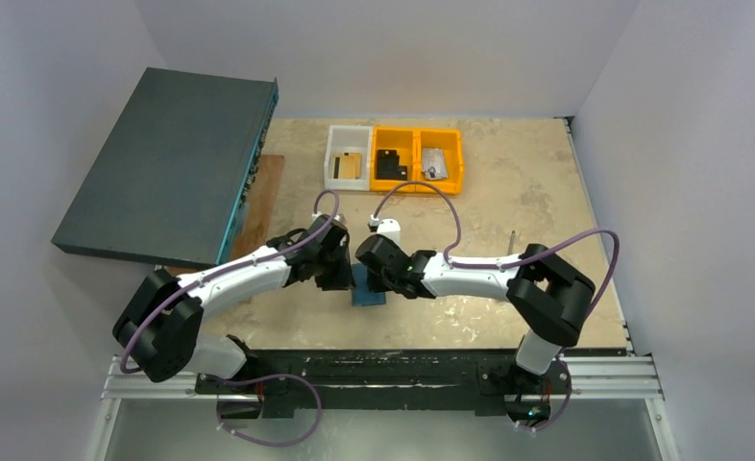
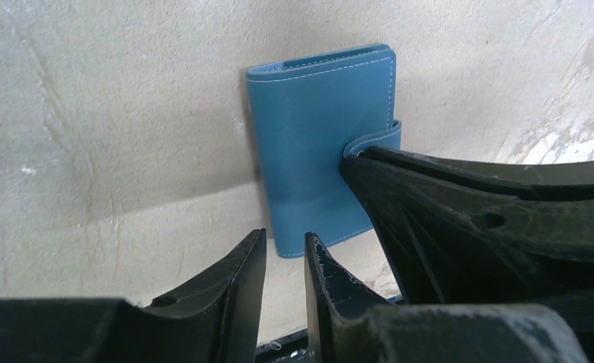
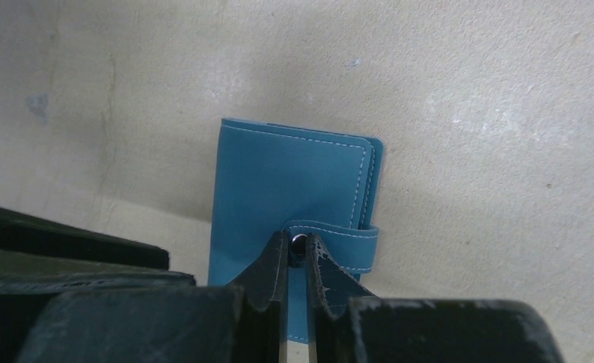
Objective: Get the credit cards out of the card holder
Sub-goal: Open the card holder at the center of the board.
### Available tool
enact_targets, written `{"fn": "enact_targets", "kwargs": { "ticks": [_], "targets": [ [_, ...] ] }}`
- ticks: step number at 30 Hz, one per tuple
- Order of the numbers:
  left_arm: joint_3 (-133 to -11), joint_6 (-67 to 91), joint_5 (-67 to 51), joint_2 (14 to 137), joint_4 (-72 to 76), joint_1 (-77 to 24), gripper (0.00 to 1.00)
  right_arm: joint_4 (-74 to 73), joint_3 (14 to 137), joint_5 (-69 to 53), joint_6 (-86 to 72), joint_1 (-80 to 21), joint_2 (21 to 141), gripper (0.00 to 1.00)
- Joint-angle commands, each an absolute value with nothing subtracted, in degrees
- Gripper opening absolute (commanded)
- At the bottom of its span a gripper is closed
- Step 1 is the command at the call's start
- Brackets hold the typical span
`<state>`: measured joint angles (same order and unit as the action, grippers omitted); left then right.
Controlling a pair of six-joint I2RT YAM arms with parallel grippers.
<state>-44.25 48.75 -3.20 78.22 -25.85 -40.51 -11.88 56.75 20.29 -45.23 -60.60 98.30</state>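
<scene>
The closed wallet (image 3: 290,204) lies flat under both grippers; the right gripper (image 3: 297,253) is nearly clenched at its snap tab (image 3: 338,240); the left gripper (image 2: 285,253), nearly closed and empty, should pin the cover while the tab lifts.

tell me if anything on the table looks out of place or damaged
Nothing damaged. The card holder lies flat and closed. One oddity: the large dark flat box at back left sits askew, overhanging the table edge.
</scene>
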Motion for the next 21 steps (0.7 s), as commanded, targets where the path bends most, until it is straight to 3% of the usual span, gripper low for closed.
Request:
{"fn": "enact_targets", "kwargs": {
  "ticks": [1,7,21],
  "targets": [
    [-46.2,49.8,-4.0,80.9,-21.2,-40.5,0.24,-6.7,52.0,11.7,-48.9,-58.5,97.4,0.0],
    [-44.7,51.5,-0.8,83.9,-17.9,-41.0,0.22,-2.6,48.2,8.1,-50.1,-55.8,94.6,0.0],
    [-46.4,54.2,7.7,88.7,-25.4,-42.3,0.19,9.4,40.1,-4.9,-54.1,-47.7,91.2,0.0]
  ]
}}
